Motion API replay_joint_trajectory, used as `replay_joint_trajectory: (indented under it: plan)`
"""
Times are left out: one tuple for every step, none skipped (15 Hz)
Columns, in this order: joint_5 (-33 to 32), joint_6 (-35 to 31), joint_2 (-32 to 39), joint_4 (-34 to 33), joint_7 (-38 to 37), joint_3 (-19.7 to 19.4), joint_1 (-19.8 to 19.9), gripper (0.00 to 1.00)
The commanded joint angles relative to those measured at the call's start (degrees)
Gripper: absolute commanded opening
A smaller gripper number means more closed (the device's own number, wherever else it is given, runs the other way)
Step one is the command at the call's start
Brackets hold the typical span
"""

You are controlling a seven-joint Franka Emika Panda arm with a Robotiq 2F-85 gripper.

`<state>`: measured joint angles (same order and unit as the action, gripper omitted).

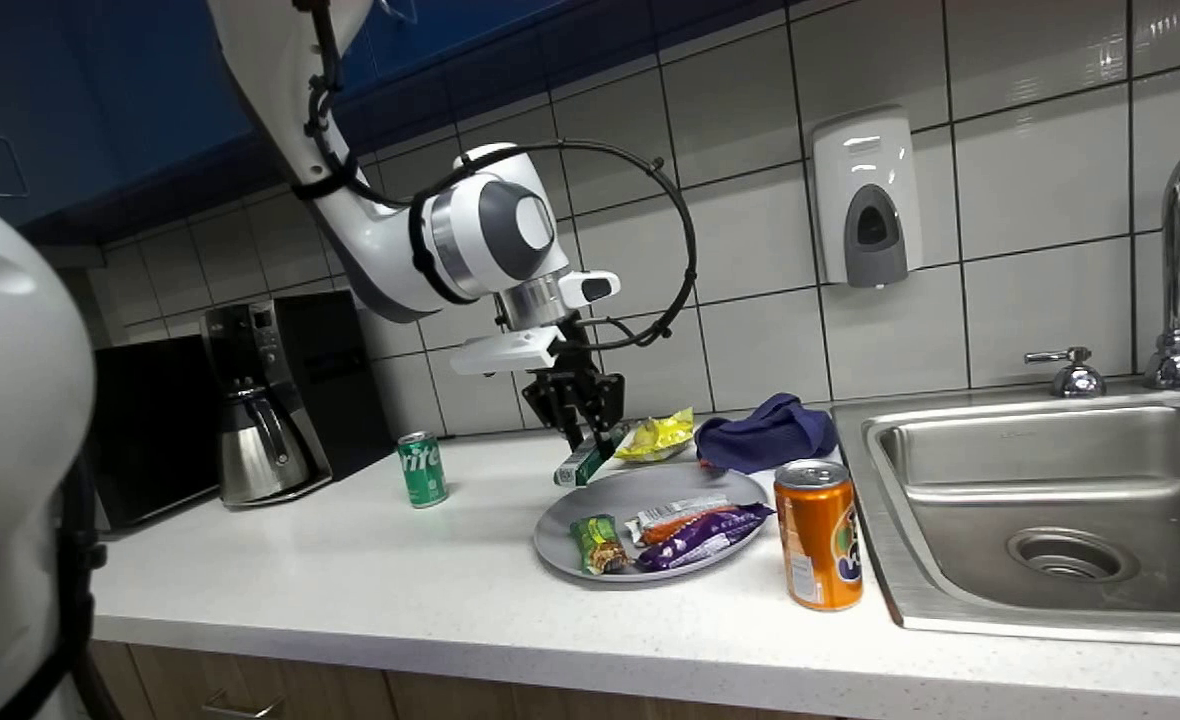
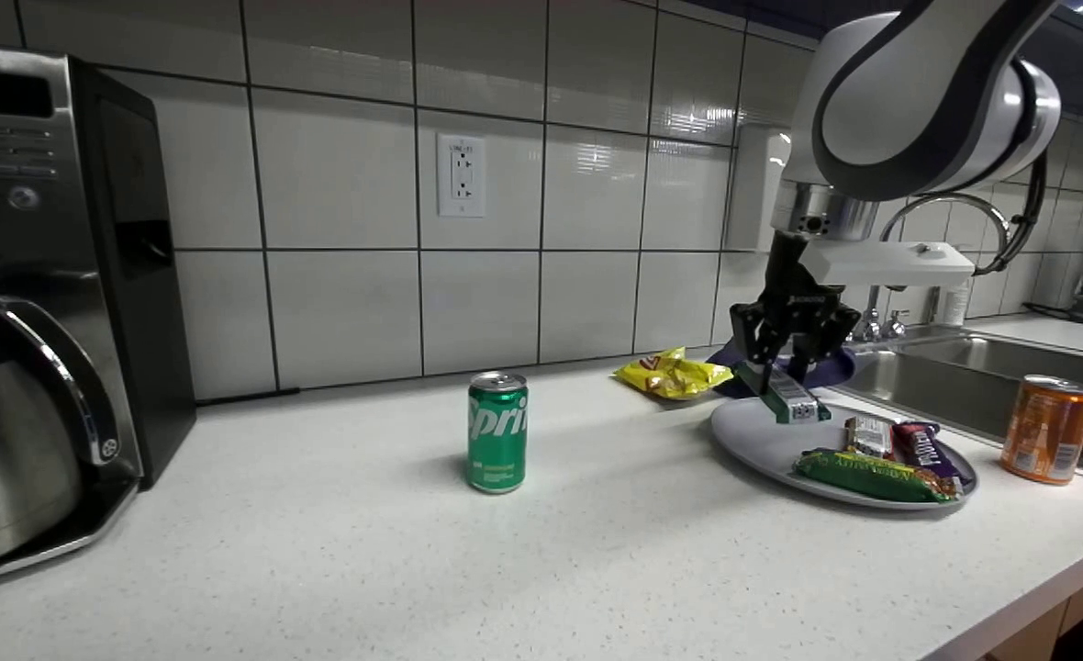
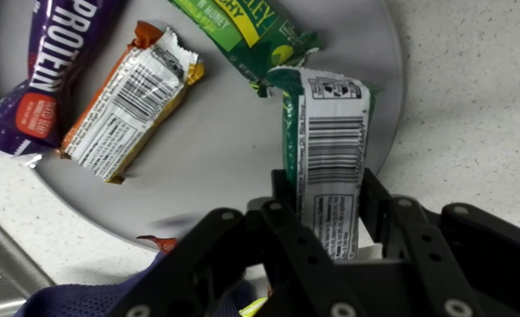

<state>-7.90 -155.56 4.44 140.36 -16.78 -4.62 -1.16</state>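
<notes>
Pincer grips one green-and-white snack bar; one purple bar, one orange-and-white bar and one Nature Valley bar lie on one plate. One Sprite can and one orange soda can stand on a white surface, its back edge against kitchen tiles. Between the jaws, that snack bar juts over the plate's rim.

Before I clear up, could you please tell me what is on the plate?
On the plate lie a purple bar, an orange-and-white bar and a green bar; whatever is beneath those three is hidden. The hand holds a fourth bar above the plate.
</notes>
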Motion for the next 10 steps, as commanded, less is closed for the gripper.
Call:
replay_joint_trajectory:
  plan:
    - [0.81,-1.87,1.38,-0.25,-0.45,-0.17,1.32,0.16]
    - [0.76,-1.9,1.79,-0.37,-0.36,-0.45,1.52,0.16]
    - [0.8,-1.92,2.2,-0.49,-0.29,-0.79,1.69,0.16]
    - [1.12,-1.92,2.5,-0.56,-0.03,-1.04,1.87,0.16]
    - [1.32,-1.92,2.83,-0.62,0.02,-1.29,2.03,0.16]
    - [1.91,-2.15,3.18,-0.65,0.39,-1.44,2.28,0.16]
    - [2.53,-2.3,3.56,-0.74,0.71,-1.51,2.52,0.16]
    - [3.32,-2.51,4.03,-0.92,1.0,-1.55,2.78,0.16]
    - [4.12,-2.65,4.42,-1.13,1.28,-1.59,2.96,0.16]
    - [4.84,-2.73,4.75,-1.34,1.49,-1.61,3.03,0.16]
